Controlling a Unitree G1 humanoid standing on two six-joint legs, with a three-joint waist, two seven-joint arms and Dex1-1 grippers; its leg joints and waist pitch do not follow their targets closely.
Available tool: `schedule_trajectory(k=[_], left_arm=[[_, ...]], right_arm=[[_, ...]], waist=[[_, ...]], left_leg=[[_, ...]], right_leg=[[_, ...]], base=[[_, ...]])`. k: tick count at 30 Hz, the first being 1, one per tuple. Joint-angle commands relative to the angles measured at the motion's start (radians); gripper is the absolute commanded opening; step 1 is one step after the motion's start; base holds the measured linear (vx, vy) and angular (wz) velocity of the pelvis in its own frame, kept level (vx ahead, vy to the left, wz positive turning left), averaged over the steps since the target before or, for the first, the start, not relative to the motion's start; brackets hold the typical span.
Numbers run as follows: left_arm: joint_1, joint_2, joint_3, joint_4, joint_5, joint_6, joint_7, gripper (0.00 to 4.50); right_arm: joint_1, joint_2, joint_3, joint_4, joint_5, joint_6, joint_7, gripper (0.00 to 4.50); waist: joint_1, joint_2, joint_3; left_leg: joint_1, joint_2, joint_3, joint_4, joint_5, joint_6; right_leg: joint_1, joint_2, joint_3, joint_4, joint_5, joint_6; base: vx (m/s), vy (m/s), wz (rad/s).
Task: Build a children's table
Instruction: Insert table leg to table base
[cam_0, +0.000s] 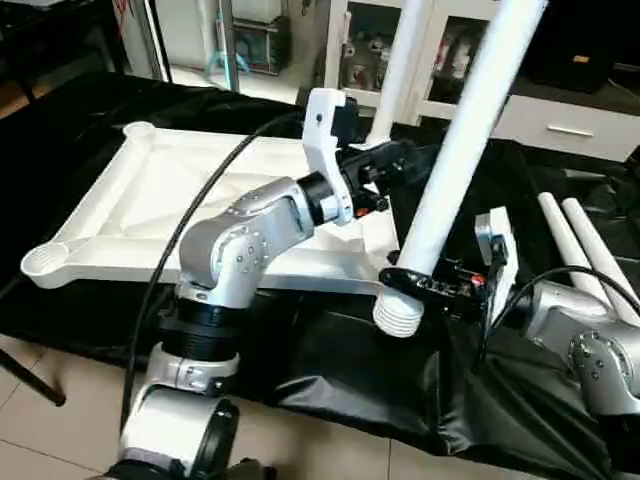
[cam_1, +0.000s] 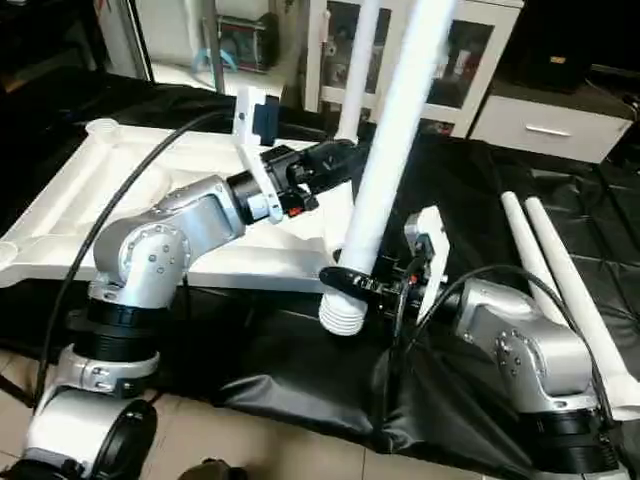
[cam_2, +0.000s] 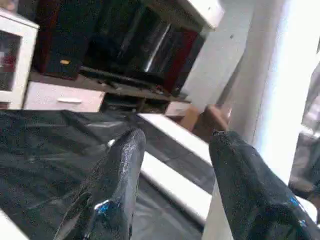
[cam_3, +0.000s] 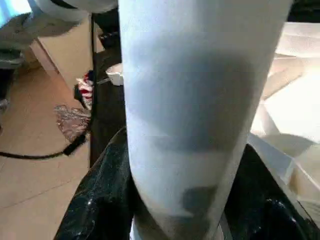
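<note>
Head views: four white legs were counted. One leg was clamped near its ribbed end by the right gripper, long axis rising steeply away. A second leg stood upright at the tabletop's far corner. Two spare legs lay side by side on the black-draped work table. The tabletop lay underside up.

Left wrist view: the left gripper stood released, empty; cabinets stood behind.

Right wrist view: black fingers grasped the leg.
</note>
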Motion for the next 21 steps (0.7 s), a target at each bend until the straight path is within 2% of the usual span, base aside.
schedule_trajectory(k=[1, 2, 3, 4, 6, 7, 9, 10, 11, 12, 13, 15, 16, 18, 19, 21], left_arm=[[0.010, 0.048, -0.009, 0.026, 0.079, -0.062, 0.016, 2.46], [0.013, 0.060, -0.008, 0.033, 0.096, -0.080, 0.019, 2.46], [0.021, 0.102, -0.025, 0.060, 0.152, -0.139, 0.013, 2.46], [0.032, 0.146, -0.050, 0.086, 0.198, -0.185, -0.013, 2.46], [0.050, 0.197, -0.094, 0.113, 0.244, -0.239, -0.061, 2.75], [0.075, 0.251, -0.158, 0.148, 0.297, -0.312, -0.134, 2.79], [0.093, 0.293, -0.239, 0.232, 0.357, -0.388, -0.204, 2.79], [0.093, 0.293, -0.260, 0.283, 0.369, -0.419, -0.237, 3.06], [0.093, 0.288, -0.278, 0.328, 0.378, -0.449, -0.270, 3.18], [0.093, 0.283, -0.285, 0.353, 0.384, -0.471, -0.290, 3.19], [0.091, 0.281, -0.288, 0.361, 0.386, -0.476, -0.293, 3.32], [0.072, 0.267, -0.320, 0.439, 0.409, -0.522, -0.339, 3.32], [0.056, 0.256, -0.331, 0.491, 0.425, -0.549, -0.357, 3.32], [0.032, 0.244, -0.346, 0.559, 0.449, -0.585, -0.382, 3.32], [0.014, 0.236, -0.355, 0.607, 0.462, -0.607, -0.404, 3.32], [-0.008, 0.230, -0.360, 0.662, 0.474, -0.625, -0.419, 3.32]], right_arm=[[-0.001, -0.019, -0.002, -0.016, -0.035, -0.037, -0.022, 1.85], [-0.002, -0.019, -0.002, -0.013, -0.043, -0.042, -0.029, 1.85], [-0.019, -0.009, -0.007, 0.012, -0.077, -0.062, -0.071, 1.85], [-0.035, 0.004, -0.017, 0.035, -0.100, -0.080, -0.107, 1.85], [-0.055, 0.019, -0.031, 0.064, -0.120, -0.099, -0.151, 1.85], [-0.080, 0.035, -0.051, 0.103, -0.140, -0.118, -0.204, 1.85], [-0.113, 0.049, -0.073, 0.164, -0.169, -0.162, -0.259, 1.85], [-0.128, 0.051, -0.080, 0.190, -0.170, -0.171, -0.269, 1.85], [-0.138, 0.051, -0.086, 0.206, -0.167, -0.177, -0.270, 1.85], [-0.143, 0.052, -0.089, 0.212, -0.165, -0.178, -0.268, 1.85], [-0.144, 0.052, -0.088, 0.213, -0.165, -0.178, -0.267, 1.85], [-0.155, 0.045, -0.080, 0.220, -0.168, -0.178, -0.248, 1.85], [-0.162, 0.043, -0.075, 0.222, -0.171, -0.177, -0.240, 1.85], [-0.166, 0.036, -0.067, 0.217, -0.172, -0.170, -0.224, 1.85], [-0.166, 0.030, -0.060, 0.208, -0.172, -0.163, -0.209, 1.85], [-0.163, 0.022, -0.054, 0.195, -0.169, -0.155, -0.194, 1.85]], waist=[[-0.006, -0.004, -0.065], [-0.006, -0.004, -0.065], [-0.010, -0.005, -0.066], [-0.015, -0.001, -0.068], [-0.025, 0.002, -0.074], [-0.027, 0.005, -0.073], [-0.031, 0.005, -0.079], [-0.032, 0.006, -0.079], [-0.027, 0.005, -0.083], [-0.026, 0.006, -0.085], [-0.023, 0.006, -0.088], [-0.023, -0.002, -0.090], [-0.022, -0.001, -0.089], [-0.024, -0.002, -0.084], [-0.027, 0.000, -0.081], [-0.030, 0.002, -0.080]], left_leg=[[0.051, 0.077, -0.044, -0.099, -0.292, -0.072], [0.051, 0.077, -0.044, -0.099, -0.292, -0.072], [0.050, 0.075, -0.043, -0.099, -0.278, -0.067], [0.051, 0.075, -0.044, -0.099, -0.263, -0.065], [0.051, 0.073, -0.044, -0.100, -0.239, -0.073], [0.053, 0.071, -0.042, -0.099, -0.230, -0.068], [0.056, 0.069, -0.035, -0.096, -0.201, -0.075], [0.057, 0.067, -0.033, -0.095, -0.190, -0.074], [0.059, 0.066, -0.027, -0.088, -0.153, -0.058], [0.058, 0.067, -0.026, -0.087, -0.134, -0.052], [0.056, 0.067, -0.026, -0.083, -0.095, -0.032], [0.051, 0.064, -0.022, -0.075, -0.049, 0.014], [0.049, 0.066, -0.022, -0.076, -0.052, 0.025], [0.049, 0.070, -0.020, -0.078, -0.117, 0.041], [0.051, 0.070, -0.020, -0.081, -0.153, 0.035], [0.053, 0.074, -0.022, -0.086, -0.188, 0.017]], right_leg=[[0.007, -0.040, 0.016, -0.082, -0.134, -0.155], [0.007, -0.040, 0.016, -0.082, -0.134, -0.155], [0.008, -0.038, 0.016, -0.082, -0.121, -0.149], [0.004, -0.037, 0.016, -0.087, -0.117, -0.141], [0.008, -0.031, 0.010, -0.076, -0.074, -0.149], [0.000, -0.032, 0.011, -0.082, -0.066, -0.156], [0.001, -0.027, 0.011, -0.071, -0.017, -0.173], [-0.001, -0.027, 0.011, -0.070, 0.001, -0.179], [0.004, -0.029, 0.012, -0.064, 0.073, -0.202], [0.005, -0.029, 0.011, -0.059, 0.105, -0.208], [0.009, -0.029, 0.010, -0.053, 0.171, -0.223], [0.011, -0.031, 0.008, -0.048, 0.234, -0.246], [0.011, -0.034, 0.009, -0.048, 0.233, -0.253], [0.012, -0.041, 0.011, -0.057, 0.146, -0.267], [0.009, -0.040, 0.012, -0.064, 0.092, -0.266], [0.010, -0.041, 0.012, -0.064, 0.049, -0.266]], base=[[0.000, 0.000, 0.00], [0.000, 0.000, 0.00], [0.000, 0.000, 0.00], [0.000, 0.000, 0.00], [0.000, 0.000, 0.00], [0.000, 0.000, 0.00], [0.000, 0.000, 0.00], [0.000, 0.000, 0.00], [0.000, 0.000, 0.00], [0.000, 0.000, 0.00], [0.000, 0.000, 0.00], [0.000, 0.000, 0.00], [0.000, 0.000, 0.00], [0.000, 0.000, 0.00], [0.000, 0.000, 0.00], [0.000, 0.000, 0.00]])
